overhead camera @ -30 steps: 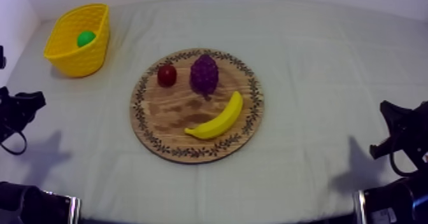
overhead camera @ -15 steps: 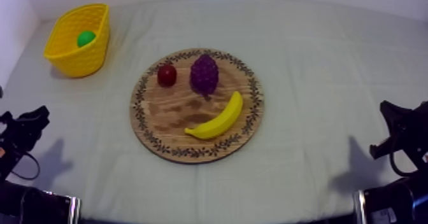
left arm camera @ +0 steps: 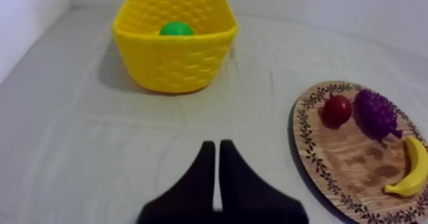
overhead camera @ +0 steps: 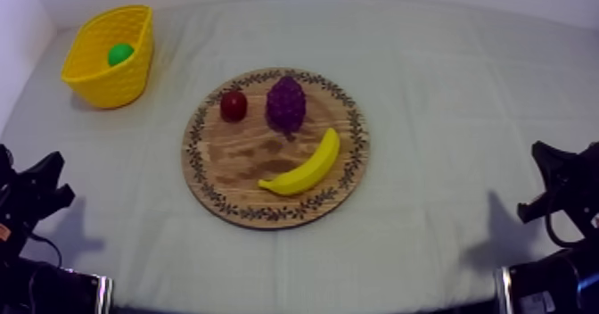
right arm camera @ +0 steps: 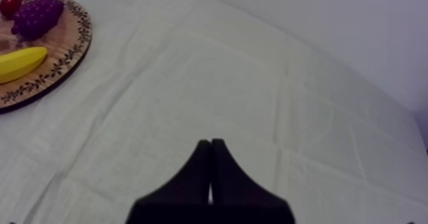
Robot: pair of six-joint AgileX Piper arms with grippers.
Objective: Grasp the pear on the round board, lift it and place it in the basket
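The green pear [overhead camera: 120,53] lies inside the yellow basket [overhead camera: 109,78] at the table's far left; the left wrist view has the pear [left arm camera: 176,28] peeking over the basket [left arm camera: 173,55] rim. The round wooden board [overhead camera: 233,166] in the middle carries a small red fruit [overhead camera: 233,105], a bunch of grapes [overhead camera: 285,105] and a banana [overhead camera: 305,165]. My left gripper [overhead camera: 53,179] sits low at the left edge, far from the basket; its fingers lie together as a narrow wedge [left arm camera: 215,149]. My right gripper [overhead camera: 542,157] rests low at the right, fingers shut [right arm camera: 211,145] over bare cloth.
Grey-white cloth covers the table, with wide bare stretches on both sides of the board [right arm camera: 60,61]. A white wall closes off the far edge and the left side behind the basket.
My left arm has drawn back toward the near left edge, its gripper sinking lower in the top view. The right arm and the fruit have not moved.
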